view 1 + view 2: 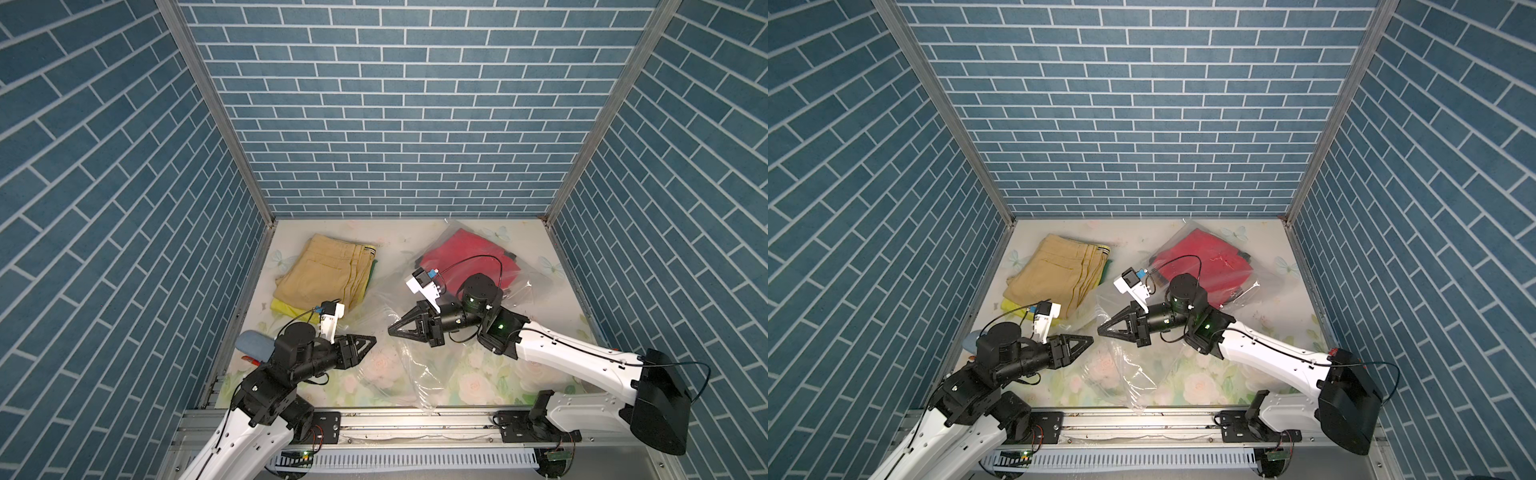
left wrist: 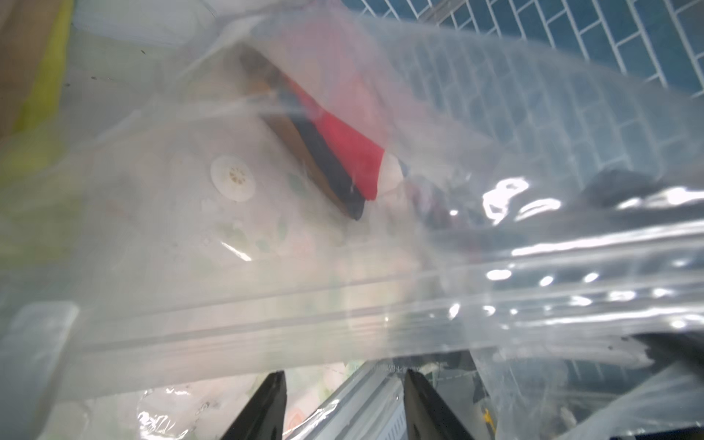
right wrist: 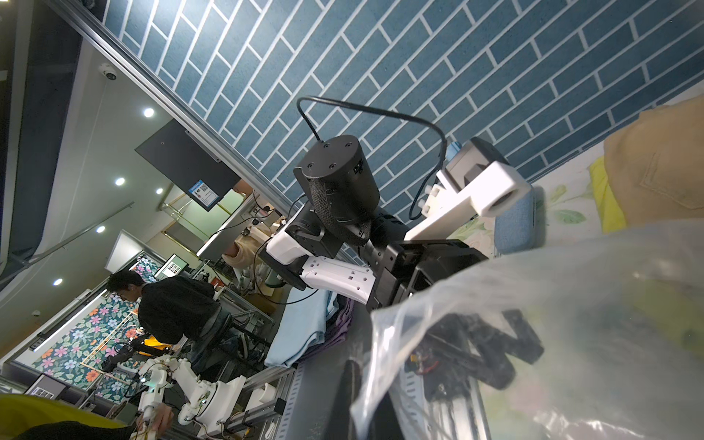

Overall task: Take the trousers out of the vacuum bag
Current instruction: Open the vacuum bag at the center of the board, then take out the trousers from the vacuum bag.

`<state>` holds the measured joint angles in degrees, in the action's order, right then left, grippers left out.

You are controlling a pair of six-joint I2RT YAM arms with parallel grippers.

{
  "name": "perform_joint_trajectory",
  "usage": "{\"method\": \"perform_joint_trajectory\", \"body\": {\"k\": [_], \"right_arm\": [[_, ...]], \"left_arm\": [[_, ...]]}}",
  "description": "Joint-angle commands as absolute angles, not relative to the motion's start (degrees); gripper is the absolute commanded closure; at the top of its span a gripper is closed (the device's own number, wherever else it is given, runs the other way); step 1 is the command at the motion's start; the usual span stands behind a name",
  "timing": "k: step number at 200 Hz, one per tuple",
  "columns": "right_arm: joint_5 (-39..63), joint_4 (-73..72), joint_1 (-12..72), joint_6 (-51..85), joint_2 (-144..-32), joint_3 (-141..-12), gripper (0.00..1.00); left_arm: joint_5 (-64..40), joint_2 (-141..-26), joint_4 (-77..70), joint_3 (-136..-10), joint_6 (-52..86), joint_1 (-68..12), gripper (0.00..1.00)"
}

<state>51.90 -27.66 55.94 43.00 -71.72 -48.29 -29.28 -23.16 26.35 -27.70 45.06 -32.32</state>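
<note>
The clear vacuum bag runs from the back right to the front rail. Red trousers lie inside it, over black and brown ones near the white valve. My right gripper is shut on the vacuum bag's edge, holding it up. My left gripper faces it, open, with the zip strip just past its fingertips. Beige trousers lie outside at the back left, on yellow and green ones.
A blue-grey pad lies at the table's left edge behind my left wrist. An aluminium rail runs along the front. Brick-pattern walls close the back and both sides.
</note>
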Motion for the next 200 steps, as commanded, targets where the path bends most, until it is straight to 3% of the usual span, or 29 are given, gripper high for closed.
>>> {"method": "perform_joint_trajectory", "body": {"k": [1,19,51,107,175,200], "right_arm": [[53.1,-26.9,55.8,40.1,-69.8,-50.7,1.0],[52.8,-25.5,55.7,39.2,-69.3,-50.8,1.0],[52.6,-23.3,55.2,37.9,-68.8,-51.3,1.0],[52.6,-22.3,54.8,37.1,-69.4,-52.0,1.0],[52.3,-21.9,54.4,36.6,-69.2,-52.7,1.0],[52.5,-21.9,54.4,36.6,-68.6,-52.4,1.0]], "left_arm": [[-37.4,-24.2,25.5,-26.2,42.8,-32.6,0.49],[-43.7,-24.6,20.6,-22.6,42.8,-32.8,0.52],[-44.9,-25.0,23.8,-24.0,35.9,-34.2,0.6],[-45.0,-27.3,23.8,-25.7,32.6,-38.3,0.6],[-29.6,-44.1,17.8,-30.2,35.7,-57.3,0.6],[-20.9,-49.3,17.1,-33.8,37.1,-59.7,0.6]]}}
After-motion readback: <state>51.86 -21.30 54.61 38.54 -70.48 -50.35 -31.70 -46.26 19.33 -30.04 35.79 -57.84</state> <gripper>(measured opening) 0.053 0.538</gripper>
